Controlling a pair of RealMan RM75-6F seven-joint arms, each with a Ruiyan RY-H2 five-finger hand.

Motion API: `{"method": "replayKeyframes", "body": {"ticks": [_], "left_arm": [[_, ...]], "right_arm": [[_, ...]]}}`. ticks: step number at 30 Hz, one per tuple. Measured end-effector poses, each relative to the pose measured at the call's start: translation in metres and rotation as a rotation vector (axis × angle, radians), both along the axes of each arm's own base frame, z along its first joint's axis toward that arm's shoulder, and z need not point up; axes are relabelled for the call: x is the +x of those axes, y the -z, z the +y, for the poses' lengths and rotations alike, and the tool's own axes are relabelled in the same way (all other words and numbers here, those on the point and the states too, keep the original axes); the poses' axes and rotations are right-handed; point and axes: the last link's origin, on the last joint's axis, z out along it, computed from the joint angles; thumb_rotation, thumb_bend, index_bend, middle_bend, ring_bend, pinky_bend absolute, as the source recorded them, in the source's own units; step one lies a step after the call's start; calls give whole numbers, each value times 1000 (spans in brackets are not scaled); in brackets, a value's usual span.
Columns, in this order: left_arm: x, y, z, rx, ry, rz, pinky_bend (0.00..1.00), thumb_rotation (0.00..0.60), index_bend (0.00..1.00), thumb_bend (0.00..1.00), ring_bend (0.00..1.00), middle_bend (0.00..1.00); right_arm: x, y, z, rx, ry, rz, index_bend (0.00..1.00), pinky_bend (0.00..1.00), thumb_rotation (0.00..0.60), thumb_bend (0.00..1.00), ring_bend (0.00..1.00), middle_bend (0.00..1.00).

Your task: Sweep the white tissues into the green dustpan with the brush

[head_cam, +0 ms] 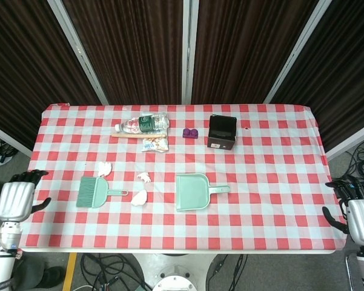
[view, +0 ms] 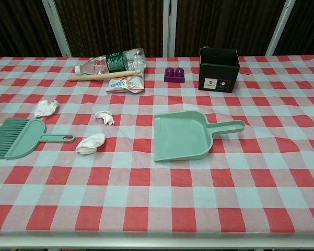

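Green brush [head_cam: 93, 192] lies flat on the table, just inboard of the left hand [head_cam: 17, 200], handle pointing toward the dustpan [head_cam: 192, 191]; left hand is nearer, fingers spread, empty; right hand [head_cam: 357, 212] likewise empty; tissues [head_cam: 139, 197] lie between brush and dustpan.

You've got a mint-green plastic dustpan [view: 181, 135] lying flat mid-table, handle pointing right, mouth facing left. Matching green hand brush [view: 20, 138] lies flat at the left, bristles pointing left. Three crumpled white tissues [view: 91, 143] sit between and near them: one by the brush handle, two further back.
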Motion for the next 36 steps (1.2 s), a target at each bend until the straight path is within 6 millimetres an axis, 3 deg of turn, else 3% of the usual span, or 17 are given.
{"method": "replayKeyframes", "body": {"ticks": [2,5,13,20,27,36], "left_arm": [[8,8,13,-29,29,3,672,600,371,183,616,364],[22,26,34,-92,74,16,782,600,384,194,689,376],[57,88,69,-268,157,146,830,600,392,199,711,390],[73,124,78,-342,147,284,841,600,415,200,711,393],[83,150,74,-404,82,361,845,600,417,200,714,405],[95,166,69,-419,30,364,849,600,420,199,725,424]], "right_arm": [[0,-1,-2,-1,-2,0,271,188,600,216,86,268],[0,-2,-3,0,-2,4,271,188,600,216,86,268],[-3,-4,-4,-1,12,4,272,188,600,216,86,268],[-6,-5,-5,-2,25,3,272,188,600,216,86,268],[-10,-5,-6,3,37,-3,272,188,600,216,86,268],[-12,-4,-7,5,37,-8,272,188,600,216,86,268]]}}
